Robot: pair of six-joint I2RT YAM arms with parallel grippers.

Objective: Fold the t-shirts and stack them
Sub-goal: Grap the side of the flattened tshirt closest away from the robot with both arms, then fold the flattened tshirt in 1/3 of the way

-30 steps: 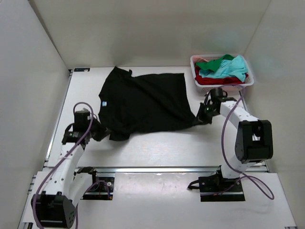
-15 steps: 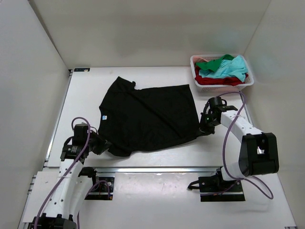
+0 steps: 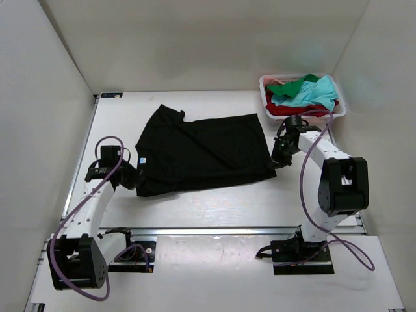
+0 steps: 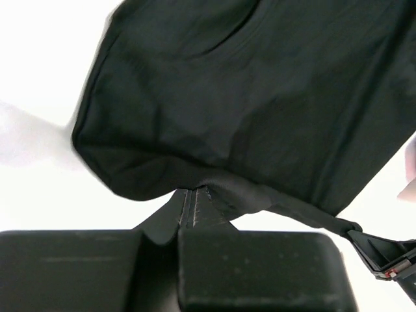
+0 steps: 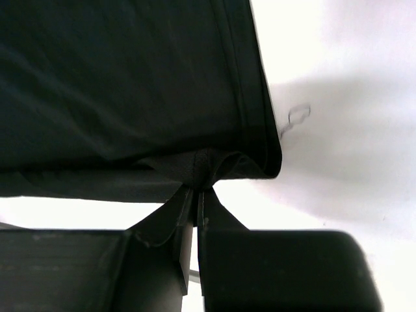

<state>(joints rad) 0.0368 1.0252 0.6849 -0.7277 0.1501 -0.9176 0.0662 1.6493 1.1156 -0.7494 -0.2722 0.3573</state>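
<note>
L gripper: you've got it low over the table, left side, fingers clamped tight on the near-left corner of the black t-shirt. L wrist cam agrees. Tips are together with a fold of black cloth bunched between them, and the rest of the cloth fans out away from the cam.

Shirt pos: table centre, spread mostly flat, near edge running between your two grippers. One sleeve sticks out at back-left. The pale-blue neck label shows near the L edge, just beside the L gripper.

R gripper: low at the shirt's near-right corner, fingers closed on it. R wrist cam shows the tips pressed together on a small pucker of hem, with black cloth filling the upper left. There's a thin curl on the white table just right of the hem, prob. a loose thread.

Far right, back corner: pink-white lattice basket holding a teal shirt, a green shirt and a red shirt, all heaped unfolded. The R arm's forearm sits just in front of the basket.
</note>
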